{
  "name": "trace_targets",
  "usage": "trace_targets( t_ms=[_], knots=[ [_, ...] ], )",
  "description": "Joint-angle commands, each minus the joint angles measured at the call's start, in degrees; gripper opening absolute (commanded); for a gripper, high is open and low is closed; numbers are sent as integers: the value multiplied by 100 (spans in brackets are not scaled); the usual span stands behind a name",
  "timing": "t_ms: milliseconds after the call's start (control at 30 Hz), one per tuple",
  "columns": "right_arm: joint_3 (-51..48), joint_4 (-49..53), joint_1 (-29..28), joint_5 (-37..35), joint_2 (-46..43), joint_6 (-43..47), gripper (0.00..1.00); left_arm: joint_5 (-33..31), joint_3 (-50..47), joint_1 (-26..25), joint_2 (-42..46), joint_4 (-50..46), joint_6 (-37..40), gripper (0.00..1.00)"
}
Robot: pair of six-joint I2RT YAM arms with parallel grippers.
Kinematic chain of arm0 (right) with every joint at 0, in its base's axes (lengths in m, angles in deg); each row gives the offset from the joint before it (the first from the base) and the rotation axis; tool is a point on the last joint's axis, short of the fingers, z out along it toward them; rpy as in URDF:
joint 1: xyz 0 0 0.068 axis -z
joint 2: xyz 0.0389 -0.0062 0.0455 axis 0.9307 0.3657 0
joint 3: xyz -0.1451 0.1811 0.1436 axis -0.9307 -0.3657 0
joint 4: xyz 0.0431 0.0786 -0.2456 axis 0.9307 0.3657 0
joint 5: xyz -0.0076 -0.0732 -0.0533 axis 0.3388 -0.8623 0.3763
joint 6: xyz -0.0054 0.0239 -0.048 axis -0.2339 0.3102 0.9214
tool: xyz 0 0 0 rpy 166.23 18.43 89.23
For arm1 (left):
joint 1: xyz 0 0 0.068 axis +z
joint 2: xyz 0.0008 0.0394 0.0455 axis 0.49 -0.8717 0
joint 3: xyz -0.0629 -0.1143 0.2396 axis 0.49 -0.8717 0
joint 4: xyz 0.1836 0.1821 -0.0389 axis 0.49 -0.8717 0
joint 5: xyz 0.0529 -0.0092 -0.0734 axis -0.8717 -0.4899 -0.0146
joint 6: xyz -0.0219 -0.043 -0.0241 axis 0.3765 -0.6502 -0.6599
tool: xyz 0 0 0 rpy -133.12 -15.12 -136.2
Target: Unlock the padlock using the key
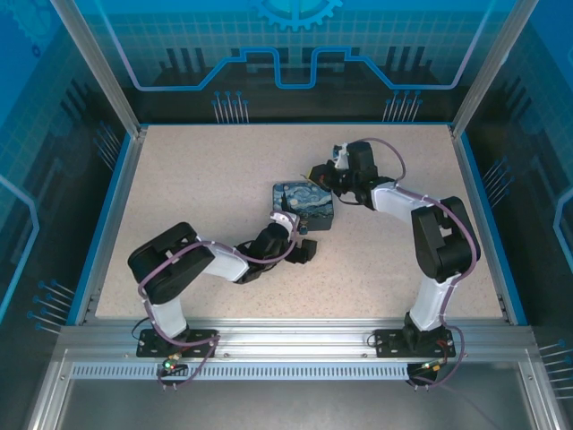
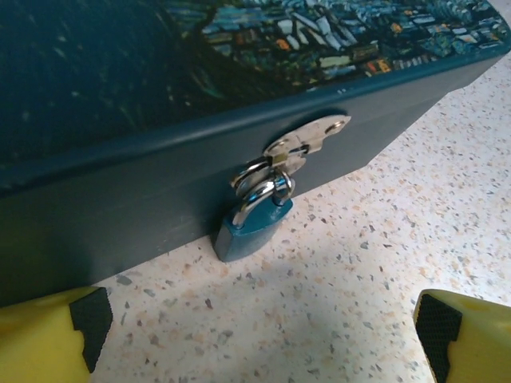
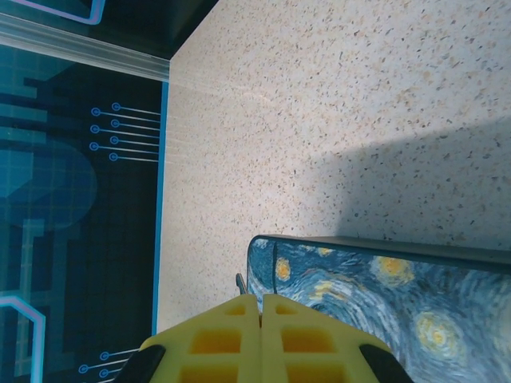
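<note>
A small teal padlock (image 2: pixel 251 227) with a silver shackle hangs from the metal hasp (image 2: pixel 307 136) on the dark side of a box (image 1: pixel 303 204), and its bottom rests on the table. The box's lid carries a blue-and-yellow starry-night print (image 3: pixel 383 303). My left gripper (image 2: pixel 255 339) is open and low on the table just in front of the padlock, one yellow finger (image 2: pixel 44 335) at each side. My right gripper (image 3: pixel 261 297) is shut over the box's far corner. A thin dark piece, the key (image 3: pixel 240 281), pokes out beside its fingertips.
The speckled tabletop (image 1: pixel 197 179) is bounded by blue rails and glass walls (image 1: pixel 107 98). The left arm (image 1: pixel 179 264) reaches in from the near left. The right arm (image 1: pixel 439 233) bends round from the near right.
</note>
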Motion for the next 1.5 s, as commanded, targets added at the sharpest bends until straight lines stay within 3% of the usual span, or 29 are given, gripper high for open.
trace_targets(
  t_ms=[0,800,1233,1467],
  knots=[
    [131,-89,-97,92,196,-45,0,-341,191,-41,-204,401,296,99],
    [107,-150,-172,127,532,19,0,301,1150,-179,-950,497,130,99],
    [62,-115,-164,127,526,61,0,1221,1026,239,-1000,1446,-1204,99],
    [17,-188,-139,160,561,53,0,1309,1103,306,-1114,1352,-1296,99]
  ],
)
